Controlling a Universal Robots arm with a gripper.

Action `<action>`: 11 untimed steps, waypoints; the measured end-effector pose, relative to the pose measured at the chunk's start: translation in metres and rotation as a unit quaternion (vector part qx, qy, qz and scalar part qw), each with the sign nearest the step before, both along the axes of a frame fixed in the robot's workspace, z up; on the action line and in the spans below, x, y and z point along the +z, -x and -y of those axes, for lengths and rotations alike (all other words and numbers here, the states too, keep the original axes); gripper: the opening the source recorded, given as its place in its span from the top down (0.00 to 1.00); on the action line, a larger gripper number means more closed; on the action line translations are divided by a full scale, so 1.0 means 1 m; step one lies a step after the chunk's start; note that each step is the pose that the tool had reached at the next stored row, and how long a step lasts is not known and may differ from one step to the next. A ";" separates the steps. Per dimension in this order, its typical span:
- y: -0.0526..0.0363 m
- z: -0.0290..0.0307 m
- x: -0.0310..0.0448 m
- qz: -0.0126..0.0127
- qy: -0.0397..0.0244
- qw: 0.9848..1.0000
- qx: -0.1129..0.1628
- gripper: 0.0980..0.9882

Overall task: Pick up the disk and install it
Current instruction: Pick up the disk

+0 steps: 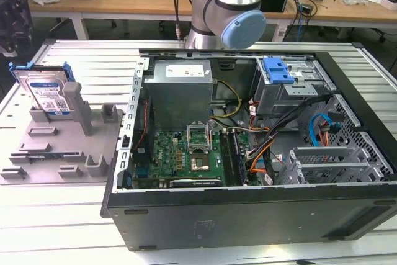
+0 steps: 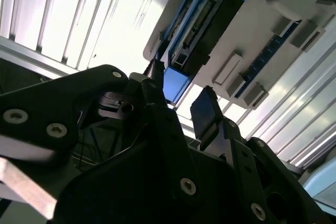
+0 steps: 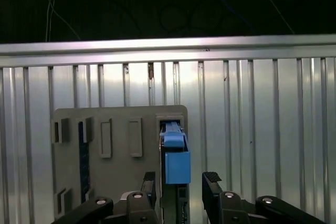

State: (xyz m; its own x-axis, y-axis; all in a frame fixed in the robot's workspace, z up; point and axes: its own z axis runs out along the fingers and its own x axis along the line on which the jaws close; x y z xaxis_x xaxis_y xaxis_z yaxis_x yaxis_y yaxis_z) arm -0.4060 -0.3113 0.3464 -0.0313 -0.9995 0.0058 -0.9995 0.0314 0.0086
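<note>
The disk (image 1: 46, 94) stands in the tray (image 1: 43, 153), at the exterior view's left of the computer case (image 1: 248, 209).

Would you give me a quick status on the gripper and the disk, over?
Gripper open, lined up over disk, not closed on it. Disk upright in grey fixture tray, outside the computer case. Nothing seen between them.

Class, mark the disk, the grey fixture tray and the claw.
disk (image 1: 46, 94), exterior view, on its labelled face.
grey fixture tray (image 1: 68, 141), exterior view, on bare base.
claw (image 3: 180, 178), first wrist view, midway between its fingertips.
</note>
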 end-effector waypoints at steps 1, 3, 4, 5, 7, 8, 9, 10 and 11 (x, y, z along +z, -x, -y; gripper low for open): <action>0.0000 0.0000 -0.0012 0.000 0.000 1.000 0.000 0.57; 0.0001 0.0000 -0.0031 0.000 0.000 1.000 0.000 0.57; 0.0001 0.0000 -0.0040 0.000 0.000 1.000 0.000 0.57; 0.0001 0.0000 -0.0048 0.000 0.000 1.000 0.000 0.57; 0.0003 0.0000 -0.0064 0.000 0.000 1.000 0.000 0.57; 0.0004 0.0000 -0.0073 0.000 0.000 1.000 0.000 0.57; 0.0007 0.0000 -0.0089 0.000 0.000 1.000 0.000 0.57; 0.0016 0.0000 -0.0105 0.000 0.000 1.000 0.000 0.57; 0.0028 0.0000 -0.0120 0.000 0.000 1.000 0.000 0.57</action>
State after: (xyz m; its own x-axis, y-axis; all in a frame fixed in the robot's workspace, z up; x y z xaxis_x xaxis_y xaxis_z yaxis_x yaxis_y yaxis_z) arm -0.4088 -0.3113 0.3344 -0.0314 -0.9995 0.0058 -0.9995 0.0314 0.0089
